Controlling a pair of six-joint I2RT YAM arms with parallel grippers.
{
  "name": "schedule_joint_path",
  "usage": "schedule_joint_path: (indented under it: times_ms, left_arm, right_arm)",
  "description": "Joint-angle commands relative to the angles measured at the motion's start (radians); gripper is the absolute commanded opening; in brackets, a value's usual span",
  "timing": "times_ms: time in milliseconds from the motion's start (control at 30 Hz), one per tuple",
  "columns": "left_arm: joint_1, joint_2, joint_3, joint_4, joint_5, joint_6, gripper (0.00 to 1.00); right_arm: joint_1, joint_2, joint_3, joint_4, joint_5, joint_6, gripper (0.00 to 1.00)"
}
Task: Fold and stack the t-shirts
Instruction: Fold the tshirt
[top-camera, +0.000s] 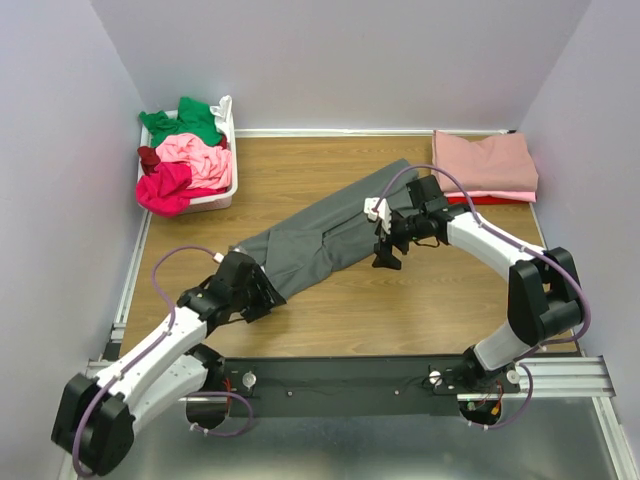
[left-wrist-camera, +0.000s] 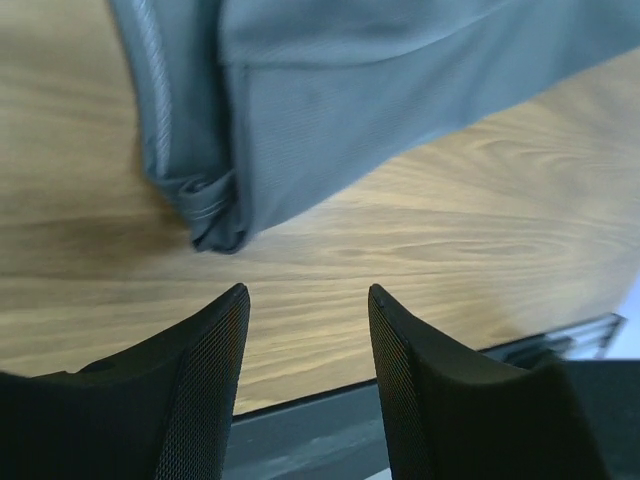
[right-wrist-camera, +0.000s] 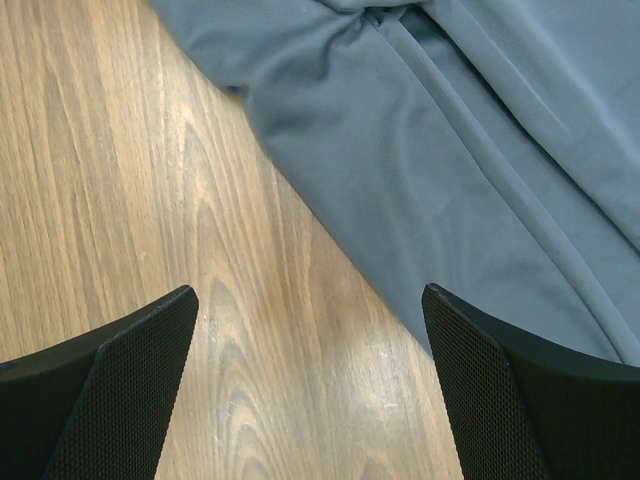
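The dark grey cloth garment (top-camera: 320, 245) lies across the middle of the wooden counter (top-camera: 420, 300). My left claw (left-wrist-camera: 308, 292) and right claw (right-wrist-camera: 309, 292) are released, empty.

The dark grey garment (top-camera: 330, 235) lies diagonally across the surface (top-camera: 420, 300) from 8 o'clock to 1 o'clock and blocks the centre. The white basket (top-camera: 225, 190), heaped with cloth, occupies 10 o'clock. The folded stack (top-camera: 485, 160) occupies 2 o'clock. Bare wood is open at 12 o'clock between them and at 5 o'clock. Walls (top-camera: 350, 60) close three sides. The right arm (top-camera: 490, 245) spans the 3 o'clock side.
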Motion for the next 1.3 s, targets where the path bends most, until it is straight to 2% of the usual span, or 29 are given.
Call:
schedule_joint_path:
  times_ms: [0,233,400,567,600,633,667,767,967,1100,1167,1267]
  left_arm:
    - [-0.062,0.119,0.028,-0.028,-0.103,-0.066,0.59]
    - [-0.065,0.214,0.051,-0.005,-0.254,-0.084,0.60]
    - [-0.067,0.268,0.075,-0.031,-0.301,-0.122,0.60]
    - [-0.065,0.250,0.069,-0.031,-0.304,-0.147,0.52]
    - [-0.067,0.240,0.068,-0.032,-0.304,-0.147,0.42]
    - [-0.067,0.236,0.065,-0.029,-0.301,-0.148,0.39]
    - [-0.067,0.234,0.063,-0.029,-0.299,-0.147,0.19]
    - [-0.065,0.228,0.063,-0.032,-0.290,-0.144,0.00]
    - [-0.048,0.188,0.060,-0.039,-0.261,-0.136,0.00]
    - [-0.022,0.142,0.049,-0.042,-0.229,-0.136,0.00]
    - [-0.004,0.115,0.046,-0.048,-0.204,-0.127,0.00]
    - [0.011,0.105,0.064,-0.071,-0.184,-0.107,0.00]
  right_arm:
    - [-0.028,-0.014,-0.001,-0.002,-0.047,0.012,0.99]
    - [-0.046,-0.020,-0.009,-0.002,-0.079,0.019,0.99]
    - [-0.051,-0.025,-0.012,-0.002,-0.087,0.019,0.99]
    - [-0.057,-0.023,-0.014,-0.005,-0.081,0.019,0.99]
    - [-0.059,-0.025,-0.017,-0.003,-0.076,0.013,0.99]
    - [-0.059,-0.026,-0.017,-0.005,-0.063,0.009,0.99]
    - [-0.059,-0.026,-0.018,-0.005,-0.057,0.005,0.99]
    - [-0.059,-0.026,-0.026,-0.008,-0.034,-0.036,0.99]
    - [-0.071,-0.051,-0.050,-0.023,0.068,-0.259,1.00]
    - [-0.158,-0.005,0.043,-0.058,0.075,-0.308,1.00]
    - [-0.246,0.044,0.113,-0.095,0.065,-0.340,1.00]
    - [-0.278,0.096,0.149,-0.117,0.104,-0.403,1.00]
